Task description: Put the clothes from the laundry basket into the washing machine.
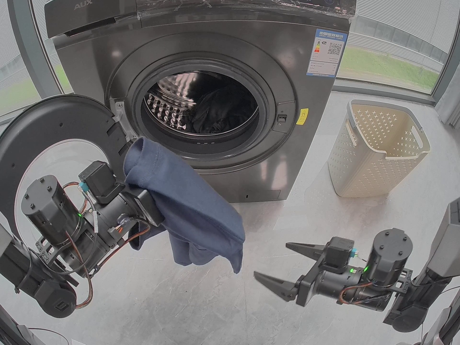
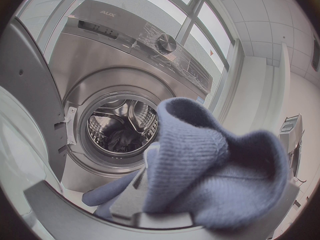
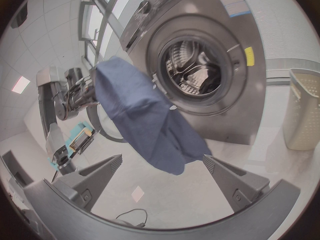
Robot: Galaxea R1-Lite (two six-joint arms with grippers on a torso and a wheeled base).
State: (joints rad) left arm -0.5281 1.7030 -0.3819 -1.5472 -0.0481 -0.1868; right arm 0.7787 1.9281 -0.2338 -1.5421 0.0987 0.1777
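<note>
A grey front-loading washing machine stands ahead with its round door swung open to the left. Dark clothing lies inside the drum. My left gripper is shut on a dark blue garment, which drapes over it and hangs down just below and left of the drum opening; the same garment hides that gripper's fingers in the left wrist view. My right gripper hovers well above the floor at the right, open, nothing between its fingers. The blue garment hangs beyond it.
A cream perforated laundry basket stands on the floor right of the machine; no clothes show inside it. Large windows run behind. Pale floor lies open in front of the machine. A thin cable lies on the floor near my right gripper.
</note>
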